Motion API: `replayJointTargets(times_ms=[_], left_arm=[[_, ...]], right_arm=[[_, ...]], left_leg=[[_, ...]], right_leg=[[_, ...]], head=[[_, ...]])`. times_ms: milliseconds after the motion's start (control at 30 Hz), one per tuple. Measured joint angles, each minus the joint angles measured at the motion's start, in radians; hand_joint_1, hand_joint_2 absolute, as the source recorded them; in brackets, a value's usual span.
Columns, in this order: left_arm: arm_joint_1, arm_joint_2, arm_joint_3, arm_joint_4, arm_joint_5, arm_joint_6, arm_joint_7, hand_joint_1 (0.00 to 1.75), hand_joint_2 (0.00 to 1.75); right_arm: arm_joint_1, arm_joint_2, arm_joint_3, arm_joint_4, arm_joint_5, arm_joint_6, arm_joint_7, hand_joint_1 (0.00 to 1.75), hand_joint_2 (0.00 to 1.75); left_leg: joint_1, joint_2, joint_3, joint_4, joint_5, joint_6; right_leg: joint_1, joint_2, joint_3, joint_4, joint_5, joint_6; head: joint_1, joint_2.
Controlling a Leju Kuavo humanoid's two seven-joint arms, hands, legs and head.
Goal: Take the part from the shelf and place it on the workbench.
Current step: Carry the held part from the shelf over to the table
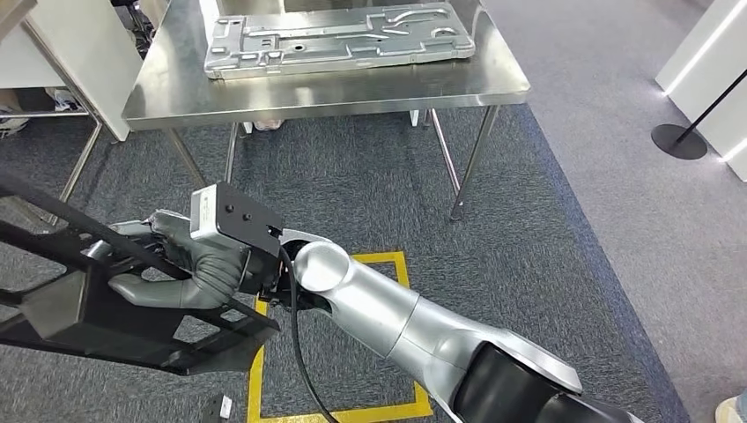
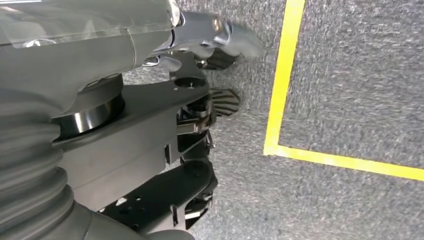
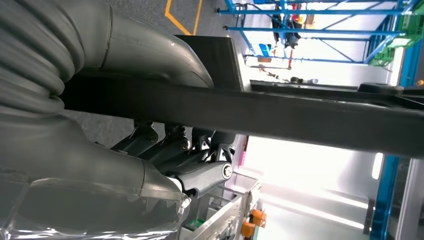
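Note:
The part (image 1: 88, 308) is a large black open frame, held low at my left over the grey carpet. My right arm reaches across and my right hand (image 1: 189, 269) grips one of its bars. In the right wrist view that black bar (image 3: 300, 120) runs across, with the thumb (image 3: 150, 55) on one side and the dark fingers (image 3: 170, 150) curled on the other. The workbench (image 1: 352, 92) is a steel table ahead, some way beyond the part. My left hand (image 2: 100, 60) hangs over the floor; its fingers are not clear.
A silver stamped metal panel (image 1: 339, 40) lies on the far half of the workbench. A yellow taped square (image 1: 401, 264) marks the carpet below my arm. A stanchion base (image 1: 678, 141) stands at the right. Blue racks (image 3: 320, 30) stand behind.

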Motion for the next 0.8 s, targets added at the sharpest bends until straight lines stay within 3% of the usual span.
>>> replayJointTargets(times_ms=[100, 133, 200, 233, 267, 300, 367, 433, 500, 600, 667, 733, 767, 800], left_arm=[[-0.001, 0.000, 0.000, 0.000, 0.000, 0.000, 0.000, 0.00, 1.75], [-0.001, 0.001, 0.000, 0.000, 0.000, 0.000, 0.000, 0.00, 1.75], [0.000, 0.001, 0.000, 0.000, -0.001, 0.000, 0.000, 0.00, 1.75], [0.001, 0.001, 0.000, 0.000, -0.002, 0.000, 0.000, 0.00, 1.75], [0.002, 0.001, 0.000, 0.000, -0.002, 0.000, 0.000, 0.00, 1.75], [0.002, 0.002, 0.000, 0.000, -0.002, 0.000, 0.000, 0.00, 1.75], [0.002, 0.002, 0.000, 0.000, -0.002, 0.000, 0.000, 0.00, 1.75], [0.001, 0.002, 0.000, 0.000, -0.003, 0.000, 0.001, 0.00, 1.75], [0.001, 0.002, 0.000, 0.000, -0.003, 0.000, 0.002, 0.00, 1.75], [0.001, 0.001, 0.000, 0.000, -0.003, 0.000, 0.002, 0.00, 1.75], [-0.001, 0.001, 0.000, 0.000, -0.003, 0.000, 0.002, 0.00, 1.75], [-0.001, 0.001, 0.000, 0.000, -0.003, 0.000, 0.002, 0.00, 1.75], [-0.001, 0.001, 0.000, 0.000, -0.003, 0.000, 0.002, 0.00, 1.75], [0.000, 0.002, 0.000, 0.000, -0.003, 0.000, 0.002, 0.00, 1.75]], right_arm=[[-0.002, 0.002, 0.000, -0.001, -0.001, 0.000, 0.000, 1.75, 1.75], [-0.004, 0.003, 0.000, -0.001, -0.001, -0.001, 0.000, 1.75, 1.75], [-0.004, 0.003, 0.000, -0.001, -0.001, -0.001, 0.000, 1.75, 1.75], [-0.003, 0.003, 0.000, 0.000, -0.001, -0.002, 0.000, 1.75, 1.75], [-0.001, 0.003, 0.001, 0.001, -0.001, -0.002, 0.000, 1.75, 1.75], [0.000, 0.003, 0.001, 0.001, 0.000, -0.003, 0.000, 1.75, 1.75], [0.000, 0.003, 0.001, 0.001, 0.000, -0.003, 0.000, 1.75, 1.75], [0.000, 0.003, 0.001, 0.002, 0.000, -0.003, 0.000, 1.75, 1.75], [0.000, 0.003, 0.001, 0.002, 0.003, -0.001, 0.000, 1.75, 1.75], [-0.002, 0.004, 0.001, 0.002, 0.009, 0.002, 0.000, 1.75, 1.75], [-0.004, 0.004, 0.001, 0.002, 0.010, 0.002, 0.000, 1.75, 1.75], [-0.002, 0.001, 0.000, 0.003, 0.011, 0.002, 0.000, 1.75, 1.75], [0.000, 0.000, 0.000, 0.003, 0.012, 0.002, 0.000, 1.75, 1.75], [0.001, -0.002, 0.000, 0.004, 0.013, 0.002, 0.000, 1.75, 1.75]], left_leg=[[0.002, 0.004, -0.005, 0.023, -0.020, -0.017], [0.003, 0.006, -0.024, 0.066, -0.042, -0.022], [0.005, 0.007, -0.096, 0.204, -0.100, -0.031], [0.006, 0.007, -0.133, 0.264, -0.116, -0.033], [0.006, 0.007, -0.155, 0.293, -0.113, -0.035], [0.006, 0.007, -0.154, 0.277, -0.088, -0.035], [0.006, 0.008, -0.101, 0.145, -0.004, -0.030], [0.001, 0.010, -0.049, 0.031, 0.040, -0.018], [-0.004, 0.009, -0.039, 0.007, 0.036, -0.004], [0.002, 0.007, -0.033, -0.002, 0.037, 0.014], [0.005, 0.008, -0.029, -0.006, 0.036, 0.023], [0.005, 0.009, -0.028, -0.005, 0.032, 0.028], [0.005, 0.008, -0.027, -0.005, 0.030, 0.028], [0.005, 0.007, -0.024, -0.004, 0.028, 0.027]], right_leg=[[-0.007, 0.001, 0.014, -0.015, 0.001, -0.013], [-0.010, 0.001, 0.021, -0.020, 0.001, -0.018], [-0.009, 0.000, 0.026, -0.021, -0.004, -0.024], [-0.008, 0.000, 0.027, -0.020, -0.007, -0.026], [-0.007, 0.000, 0.030, -0.018, -0.010, -0.026], [-0.007, 0.001, 0.034, -0.016, -0.014, -0.025], [-0.008, 0.003, 0.046, -0.012, -0.026, -0.021], [-0.004, 0.003, 0.052, -0.008, -0.035, -0.013], [-0.001, 0.003, 0.050, -0.008, -0.037, -0.004], [-0.001, 0.003, 0.043, 0.011, -0.054, 0.012], [-0.005, 0.003, -0.006, 0.108, -0.102, 0.022], [-0.009, 0.003, -0.088, 0.253, -0.155, 0.028], [-0.012, 0.003, -0.118, 0.297, -0.159, 0.030], [-0.014, 0.003, -0.127, 0.298, -0.141, 0.030]], head=[[-0.001, 0.000], [-0.002, 0.000], [-0.004, 0.000], [-0.004, 0.000], [-0.004, 0.000], [-0.004, 0.000], [-0.004, 0.000], [-0.003, 0.000], [-0.002, 0.000], [0.001, 0.000], [0.004, 0.000], [0.007, 0.000], [0.007, 0.000], [0.007, 0.000]])
